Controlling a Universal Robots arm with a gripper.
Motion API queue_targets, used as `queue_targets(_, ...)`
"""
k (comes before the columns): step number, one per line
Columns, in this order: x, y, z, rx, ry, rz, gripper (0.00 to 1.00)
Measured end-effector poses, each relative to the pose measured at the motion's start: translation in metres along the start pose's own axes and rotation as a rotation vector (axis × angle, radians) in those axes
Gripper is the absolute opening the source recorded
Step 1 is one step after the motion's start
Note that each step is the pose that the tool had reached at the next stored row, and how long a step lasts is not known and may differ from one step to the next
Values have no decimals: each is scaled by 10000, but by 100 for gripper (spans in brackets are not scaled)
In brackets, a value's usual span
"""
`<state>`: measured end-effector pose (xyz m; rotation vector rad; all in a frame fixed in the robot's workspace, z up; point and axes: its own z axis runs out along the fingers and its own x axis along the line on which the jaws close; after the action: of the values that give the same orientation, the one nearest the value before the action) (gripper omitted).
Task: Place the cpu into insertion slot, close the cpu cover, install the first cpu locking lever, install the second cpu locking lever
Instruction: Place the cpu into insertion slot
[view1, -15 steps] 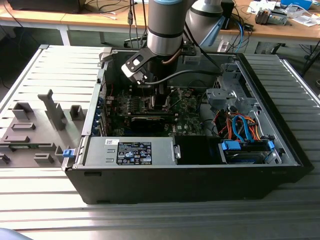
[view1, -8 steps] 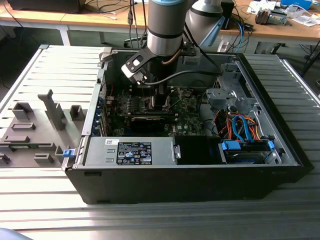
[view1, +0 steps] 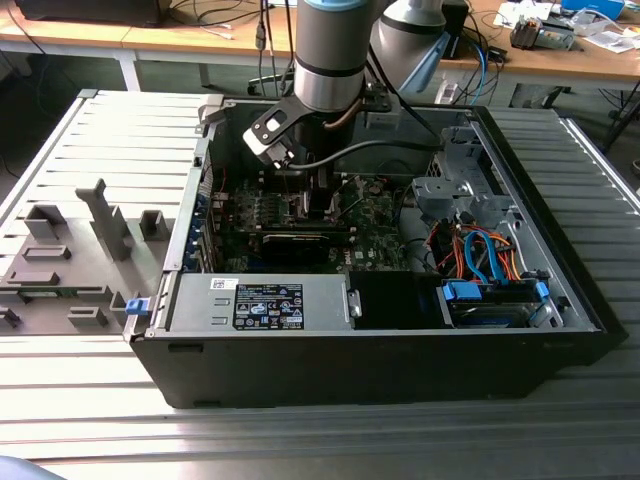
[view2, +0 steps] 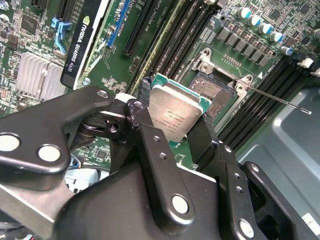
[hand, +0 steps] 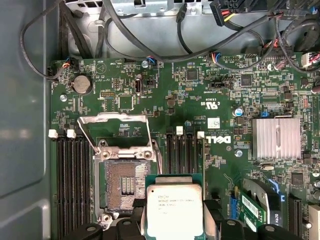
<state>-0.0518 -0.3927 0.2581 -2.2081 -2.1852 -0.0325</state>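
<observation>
My gripper (view2: 175, 131) is shut on the cpu (view2: 176, 111), a flat square chip with a silver top and green edges, gripped by two opposite sides. In the first wrist view the cpu (hand: 174, 210) hangs above the green board, just beside the insertion slot (hand: 122, 182) and apart from it. The insertion slot (view2: 212, 91) is bare, with its pin field showing. The cpu cover (hand: 115, 119) stands swung up at the socket's far end, and thin wire levers (hand: 86, 135) stand loose beside it. In the exterior view the gripper (view1: 318, 200) reaches down inside the open computer case.
Long memory slots (hand: 72, 185) flank the socket on both sides. A black graphics card (view2: 84, 47) and a finned heatsink (hand: 275, 139) lie close by. Case walls (view1: 350, 370), a power supply (view1: 265, 300), a drive cage (view1: 490, 300) and loose cables (view1: 475, 250) ring the board.
</observation>
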Motion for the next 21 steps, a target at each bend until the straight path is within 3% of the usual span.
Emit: queue_targets(21,19,1,124,1,-2,0,54)
